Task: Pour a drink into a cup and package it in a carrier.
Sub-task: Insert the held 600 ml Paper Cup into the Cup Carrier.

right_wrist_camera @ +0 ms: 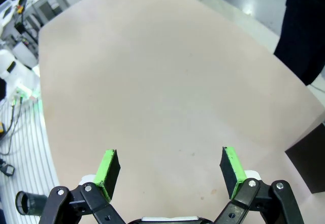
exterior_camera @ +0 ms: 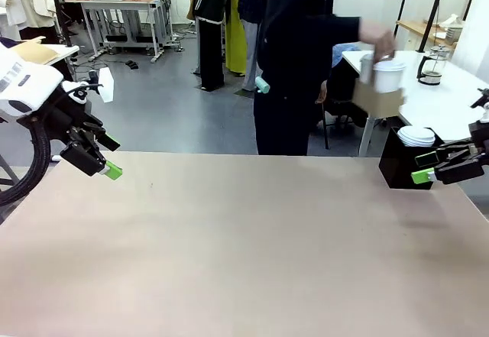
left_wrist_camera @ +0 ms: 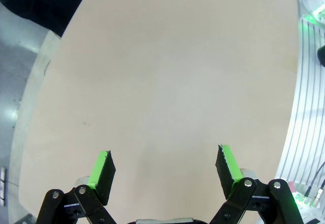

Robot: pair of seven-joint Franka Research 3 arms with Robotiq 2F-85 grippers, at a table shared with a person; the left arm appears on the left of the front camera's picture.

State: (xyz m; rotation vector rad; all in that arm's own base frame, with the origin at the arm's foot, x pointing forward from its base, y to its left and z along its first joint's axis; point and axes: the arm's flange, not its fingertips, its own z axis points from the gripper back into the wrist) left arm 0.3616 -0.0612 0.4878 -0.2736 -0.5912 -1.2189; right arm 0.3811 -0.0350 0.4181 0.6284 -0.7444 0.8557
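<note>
A person in black stands at the table's far side and holds the brown cardboard carrier (exterior_camera: 378,98) up by its handle, off the table at the far right. A white paper cup (exterior_camera: 388,76) with a lid sits in it. A glass jug (exterior_camera: 432,66) with a handle stands on the white side table behind; what it holds is too small to make out. My left gripper (exterior_camera: 110,158) (left_wrist_camera: 165,163) hangs open over the table's left edge with nothing between its fingers. My right gripper (exterior_camera: 425,166) (right_wrist_camera: 170,168) is open too, hovering by the black box.
A black box (exterior_camera: 403,163) (right_wrist_camera: 307,160) stands at the table's far right corner with white lids (exterior_camera: 416,135) stacked on top. The beige tabletop (exterior_camera: 244,245) stretches between my arms. The white side table (exterior_camera: 451,100) lies beyond the right edge.
</note>
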